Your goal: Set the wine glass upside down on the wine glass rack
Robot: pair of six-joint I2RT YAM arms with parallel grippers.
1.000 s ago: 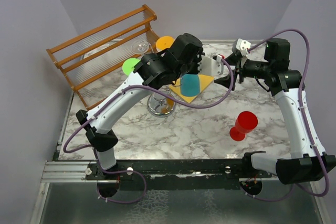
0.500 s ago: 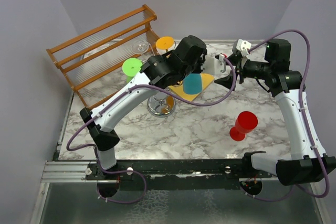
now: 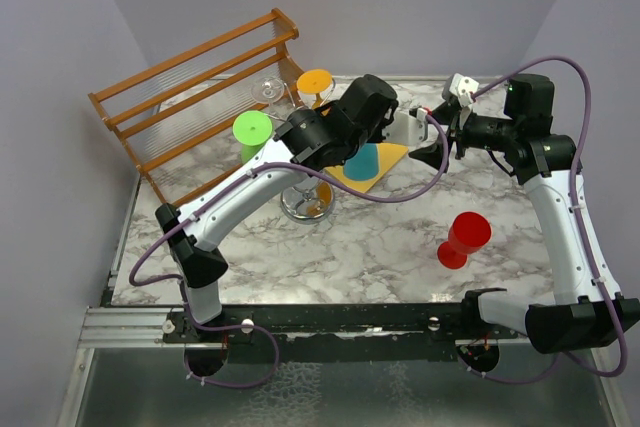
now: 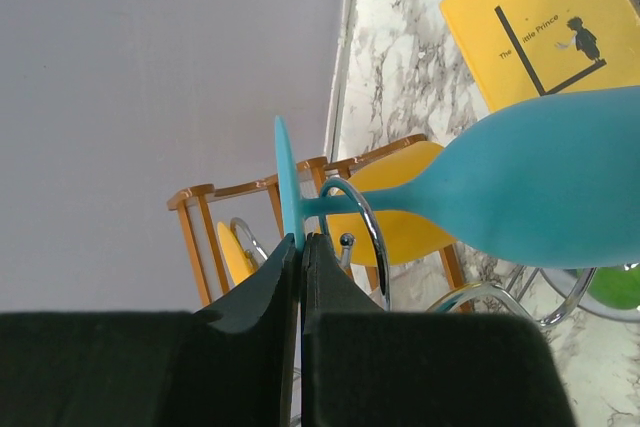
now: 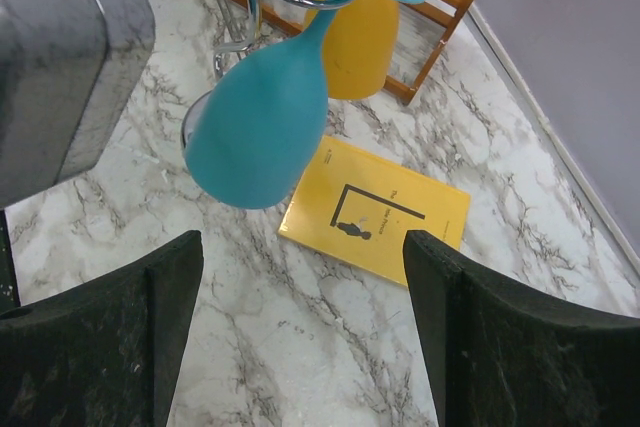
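Marble table (image 3: 380, 237) below — left hand (image 4: 302, 239) pinches the wine glass (image 4: 540, 187) by its foot's edge, right hand (image 5: 303, 242) splayed.

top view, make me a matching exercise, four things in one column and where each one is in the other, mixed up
1 blue glass
2 red glass
3 book
4 green glass

a next to the wooden shelf
b stem in a wire rack loop
c lying flat
d standing alone on the right

Pairs: 1-b, 2-d, 3-c, 4-a
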